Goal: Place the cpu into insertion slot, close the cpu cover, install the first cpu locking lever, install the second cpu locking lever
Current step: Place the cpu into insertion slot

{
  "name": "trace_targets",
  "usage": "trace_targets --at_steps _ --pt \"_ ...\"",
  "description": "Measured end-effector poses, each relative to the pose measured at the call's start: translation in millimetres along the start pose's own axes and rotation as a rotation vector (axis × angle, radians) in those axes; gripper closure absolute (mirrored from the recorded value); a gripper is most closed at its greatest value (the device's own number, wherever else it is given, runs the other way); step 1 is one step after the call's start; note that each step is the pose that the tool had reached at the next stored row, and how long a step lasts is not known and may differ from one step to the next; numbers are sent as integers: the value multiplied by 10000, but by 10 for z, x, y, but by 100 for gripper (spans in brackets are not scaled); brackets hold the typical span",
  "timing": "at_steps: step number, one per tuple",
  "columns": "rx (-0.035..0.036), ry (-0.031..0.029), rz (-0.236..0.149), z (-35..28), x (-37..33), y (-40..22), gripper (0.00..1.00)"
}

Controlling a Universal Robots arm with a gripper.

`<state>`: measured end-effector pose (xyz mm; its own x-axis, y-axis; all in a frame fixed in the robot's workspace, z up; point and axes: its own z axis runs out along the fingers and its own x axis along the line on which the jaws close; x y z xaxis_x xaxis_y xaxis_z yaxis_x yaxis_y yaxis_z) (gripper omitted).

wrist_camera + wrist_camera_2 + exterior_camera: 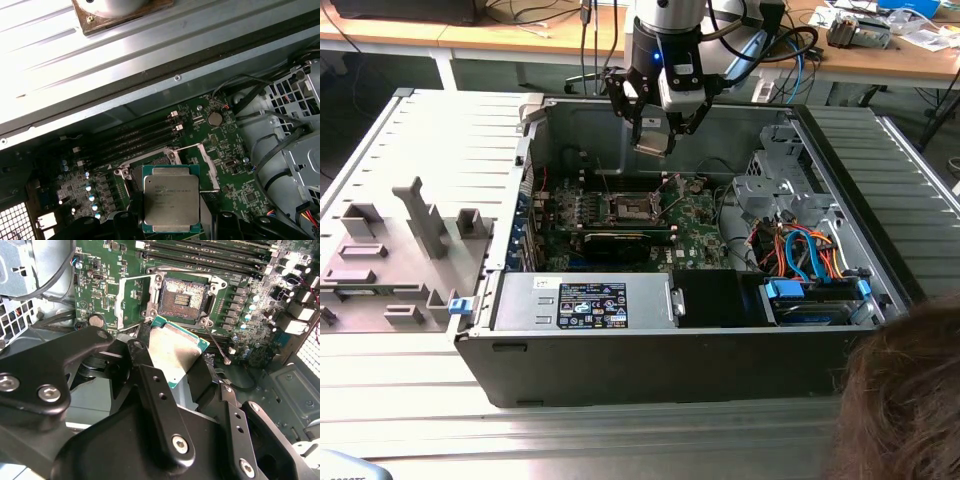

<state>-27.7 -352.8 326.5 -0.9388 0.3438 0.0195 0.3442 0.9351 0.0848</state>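
The open computer case (650,365) lies on its side, exposing one green motherboard (698,222). One gripper (653,138) hangs above it, its two fingers (150,385) clenched on the single cpu (175,347), evidently kept flat for lowering. One insertion slot (182,299) sits just below, bare. Its one cpu cover (120,300) is swung open, clearing access.

light: even and bright in exterior view, motherboard (700,225) dimmer down in the case | glare: case wall (75,55) washes near-white in my first wrist view; cpu (170,347) face shines pale in second wrist view | shadow: my gripper (175,360) links read near-black | focus: person's hair (905,400) soft
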Motion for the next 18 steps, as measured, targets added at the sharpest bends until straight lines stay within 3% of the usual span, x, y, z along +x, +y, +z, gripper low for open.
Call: trace_targets --at_steps 18 --pt "-10 -45 519 3 0 0 46"
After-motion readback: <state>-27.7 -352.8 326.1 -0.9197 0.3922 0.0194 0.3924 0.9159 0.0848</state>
